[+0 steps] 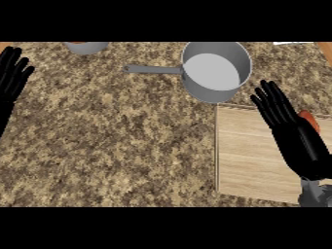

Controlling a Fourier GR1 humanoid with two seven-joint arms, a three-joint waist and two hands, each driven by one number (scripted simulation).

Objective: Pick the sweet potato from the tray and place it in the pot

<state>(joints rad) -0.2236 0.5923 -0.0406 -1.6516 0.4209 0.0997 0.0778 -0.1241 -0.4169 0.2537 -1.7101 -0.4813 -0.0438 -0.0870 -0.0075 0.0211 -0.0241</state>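
Note:
An orange-red sweet potato (309, 119) lies on a light wooden tray (251, 155) at the right; only a small part of it shows behind my right hand (298, 141). That hand is open, fingers straight and pointing up-left, over the tray and in front of the sweet potato. A grey pot (215, 70) with a long handle (153, 69) pointing left stands just beyond the tray's far edge; it holds nothing. My left hand (2, 92) rests open at the left edge, fingers up.
A grey container (86, 46) is cut off by the top edge at the far left of the speckled granite counter (118, 136). Wooden strips show at the top corners. A white object (294, 43) peeks in at the top right.

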